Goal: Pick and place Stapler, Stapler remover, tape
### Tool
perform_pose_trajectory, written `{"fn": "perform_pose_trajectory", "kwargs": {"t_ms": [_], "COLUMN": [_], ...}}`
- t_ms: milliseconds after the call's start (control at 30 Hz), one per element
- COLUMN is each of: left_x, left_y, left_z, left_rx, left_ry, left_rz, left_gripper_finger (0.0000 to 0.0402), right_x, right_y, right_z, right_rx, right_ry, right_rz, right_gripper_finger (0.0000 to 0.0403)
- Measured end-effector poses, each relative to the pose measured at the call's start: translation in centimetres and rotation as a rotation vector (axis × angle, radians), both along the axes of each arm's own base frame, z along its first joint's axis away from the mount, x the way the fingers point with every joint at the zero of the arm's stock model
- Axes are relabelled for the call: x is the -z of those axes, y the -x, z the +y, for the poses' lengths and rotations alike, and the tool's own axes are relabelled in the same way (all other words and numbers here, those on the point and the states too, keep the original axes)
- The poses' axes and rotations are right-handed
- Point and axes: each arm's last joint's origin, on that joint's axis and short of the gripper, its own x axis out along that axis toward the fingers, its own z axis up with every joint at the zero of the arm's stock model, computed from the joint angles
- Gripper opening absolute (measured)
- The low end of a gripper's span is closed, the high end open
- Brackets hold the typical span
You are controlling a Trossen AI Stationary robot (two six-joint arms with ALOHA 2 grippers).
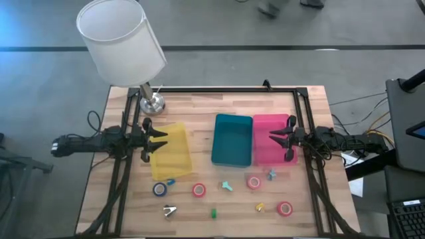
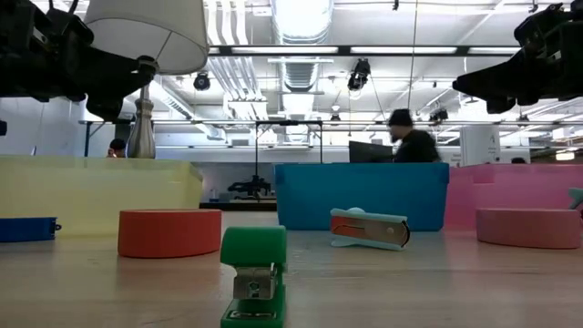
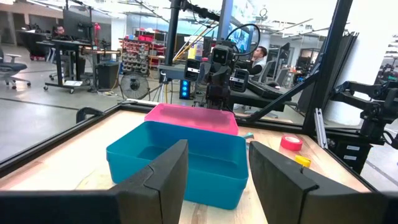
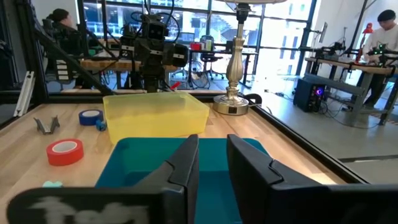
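Observation:
Four tape rolls lie flat on the table's near half: a blue one (image 1: pixel 160 190), a red one (image 1: pixel 199 190), a pink one (image 1: pixel 254 182) and a red one (image 1: pixel 285 208). Among them lie a green stapler (image 1: pixel 214 213), a teal stapler (image 1: pixel 228 186), a small blue stapler (image 1: pixel 170 180) and a metal staple remover (image 1: pixel 170 211). My left gripper (image 1: pixel 156 139) hangs open and empty over the yellow tray (image 1: pixel 174 156). My right gripper (image 1: pixel 282 137) hangs open and empty over the pink tray (image 1: pixel 265 156). The two grippers point at each other.
A teal tray (image 1: pixel 232 139) stands between the yellow and pink trays. A lamp with a white shade (image 1: pixel 123 40) stands on its metal base (image 1: pixel 153 103) at the far left. A small yellow piece (image 1: pixel 259 207) and a light-blue piece (image 1: pixel 271 174) lie near the right-hand tapes. A black frame (image 1: pixel 219 89) rims the table.

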Motion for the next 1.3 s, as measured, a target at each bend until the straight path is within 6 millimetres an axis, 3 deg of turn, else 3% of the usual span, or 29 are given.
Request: {"fn": "perform_pose_trajectory", "kwargs": {"t_ms": [700,1300], "left_x": [0.31,0.34], "left_y": [-0.03,-0.05], "left_z": [-0.03,-0.02], "left_rx": [0.009,0.007], "left_ry": [-0.014,-0.004], "left_rz": [0.035,0.037], "left_gripper_finger": [0.0174,0.0175], "right_x": [0.0,0.01], "right_y": [0.0,0.0], "right_z": [0.0,0.0], "right_rx": [0.0,0.0], "right_ry": [0.0,0.0], "right_rz": [0.0,0.0], "right_gripper_finger": [0.0089,0.0071]}}
